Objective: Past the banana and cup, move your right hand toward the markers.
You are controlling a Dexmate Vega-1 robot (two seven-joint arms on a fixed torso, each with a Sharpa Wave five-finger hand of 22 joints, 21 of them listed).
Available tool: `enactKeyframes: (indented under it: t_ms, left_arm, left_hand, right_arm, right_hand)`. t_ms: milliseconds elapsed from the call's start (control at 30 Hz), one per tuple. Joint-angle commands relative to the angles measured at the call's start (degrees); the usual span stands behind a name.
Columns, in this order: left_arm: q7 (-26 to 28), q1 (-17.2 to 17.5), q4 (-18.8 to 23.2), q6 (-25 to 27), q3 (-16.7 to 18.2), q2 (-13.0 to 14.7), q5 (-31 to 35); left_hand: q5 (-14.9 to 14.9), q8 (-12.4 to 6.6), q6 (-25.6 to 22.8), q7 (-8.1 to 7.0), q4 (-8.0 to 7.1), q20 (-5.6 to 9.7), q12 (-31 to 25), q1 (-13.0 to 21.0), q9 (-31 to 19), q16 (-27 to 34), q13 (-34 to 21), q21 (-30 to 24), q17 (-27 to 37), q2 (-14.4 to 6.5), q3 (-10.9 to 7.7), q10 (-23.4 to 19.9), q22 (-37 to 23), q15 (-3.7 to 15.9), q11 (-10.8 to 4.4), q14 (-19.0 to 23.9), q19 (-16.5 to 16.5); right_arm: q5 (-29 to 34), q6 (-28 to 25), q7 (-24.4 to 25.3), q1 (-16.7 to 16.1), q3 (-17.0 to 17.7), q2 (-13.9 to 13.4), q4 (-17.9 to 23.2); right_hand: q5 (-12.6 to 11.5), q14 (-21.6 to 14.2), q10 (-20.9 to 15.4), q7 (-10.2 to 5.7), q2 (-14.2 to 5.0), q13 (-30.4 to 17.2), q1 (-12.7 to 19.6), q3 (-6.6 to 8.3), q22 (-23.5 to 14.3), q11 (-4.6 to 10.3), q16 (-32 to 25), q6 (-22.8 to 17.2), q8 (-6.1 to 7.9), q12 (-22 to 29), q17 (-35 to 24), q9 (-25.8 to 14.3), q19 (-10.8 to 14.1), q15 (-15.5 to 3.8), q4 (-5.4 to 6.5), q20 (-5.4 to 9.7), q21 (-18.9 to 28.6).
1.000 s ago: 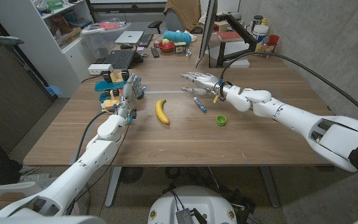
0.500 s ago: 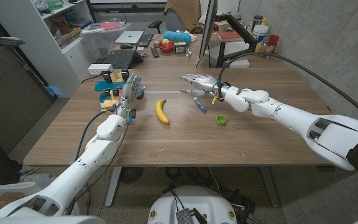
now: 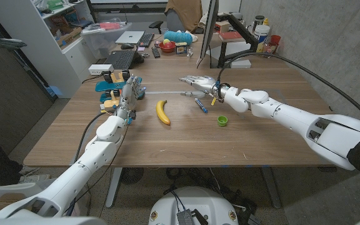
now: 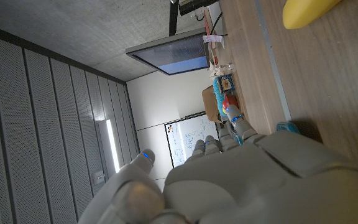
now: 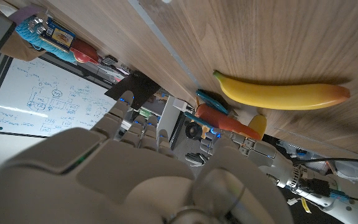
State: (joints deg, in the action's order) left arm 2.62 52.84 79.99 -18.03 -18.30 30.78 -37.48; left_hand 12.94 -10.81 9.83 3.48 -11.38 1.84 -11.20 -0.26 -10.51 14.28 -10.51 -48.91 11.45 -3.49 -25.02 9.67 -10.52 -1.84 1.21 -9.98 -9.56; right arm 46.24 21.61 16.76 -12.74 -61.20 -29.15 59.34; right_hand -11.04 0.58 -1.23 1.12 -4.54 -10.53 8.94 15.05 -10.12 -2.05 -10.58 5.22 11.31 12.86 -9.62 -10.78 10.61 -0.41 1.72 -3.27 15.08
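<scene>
Reaching slightly farther left than a second ago, the right hand (image 3: 199,81) hovers spread above the table (image 3: 261,134), holding nothing. The blue marker (image 3: 201,104) lies below it, at 2 o'clock from the banana (image 3: 162,112), long axis running 11-to-5. The green cup (image 3: 222,120) sits near.

Head camera looks down over the table (image 3: 242,140); both wrist cameras, turned, share the banana (image 3: 162,112) close up

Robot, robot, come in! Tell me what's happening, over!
Right hand open, over the marker. Left hand open, waiting. Banana, green cup right of it.
</scene>
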Motion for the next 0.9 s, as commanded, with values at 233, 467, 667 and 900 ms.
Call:
enactKeyframes:
  t_ms: [233,467,667,900]
  left_arm:
    - [-0.80,0.31,0.20,-0.41,0.18,0.39,-0.25]
    - [-1.06,0.15,0.12,-0.35,0.15,0.44,-0.31]
    - [-1.02,0.15,0.13,-0.24,0.18,0.46,-0.37]
    - [-1.20,0.06,0.08,-0.08,0.18,0.55,-0.47]
  left_hand:
    - [0.25,-0.15,17.79,0.14,-0.08,-0.05,-0.20,0.02,-0.26,0.09,-0.16,0.09,0.21,-7.09,0.26,17.24,-0.29,-0.13,0.33,-21.32,-25.50]
    - [0.26,-0.14,17.79,0.17,-0.08,-0.09,-0.20,0.01,-0.26,0.08,-0.16,0.13,0.21,-7.09,0.33,17.26,-0.29,-0.12,0.32,-21.31,-25.50]
    - [0.28,-0.14,17.77,0.15,-0.08,-0.04,-0.18,0.00,-0.26,0.08,-0.16,0.16,0.20,-7.10,0.39,17.30,-0.29,-0.12,0.40,-21.31,-25.46]
    - [0.29,-0.16,17.73,0.15,-0.08,-0.03,-0.19,0.00,-0.26,0.07,-0.16,0.20,0.20,-7.09,0.47,17.28,-0.30,-0.11,0.41,-21.31,-25.47]
  right_arm:
    - [0.87,-1.24,-0.29,0.83,-1.20,0.58,-1.10]
    - [1.21,-1.46,0.12,1.20,-1.87,0.83,-2.27]
    - [1.38,-1.67,0.32,1.63,-2.63,1.27,-3.78]
    - [1.61,-1.71,0.93,2.08,-3.52,1.58,-5.00]
  right_hand:
    - [-0.16,-1.60,-0.26,-0.22,0.82,-0.25,1.20,-0.09,-0.08,0.19,-0.14,0.33,0.01,-0.09,-0.10,-0.35,3.65,-0.23,-1.17,-0.41,0.92]
    - [-0.16,-1.97,-0.54,-0.27,0.96,-0.25,1.28,-0.22,-0.07,0.19,-0.17,0.13,0.09,-0.02,-0.11,-0.36,3.58,-0.24,-1.30,-0.87,0.70]
    - [-0.15,-2.90,-0.99,-0.25,1.13,-0.26,1.27,-0.44,-0.06,0.46,-0.36,-0.22,0.22,0.10,-0.14,-0.37,4.26,-0.35,-1.41,-1.31,0.69]
    - [-0.21,-4.65,-1.76,-0.35,1.01,-0.26,1.67,-0.49,-0.06,0.70,-0.56,-0.18,0.18,0.26,-0.11,-0.40,6.20,-0.55,-1.73,-1.16,0.94]
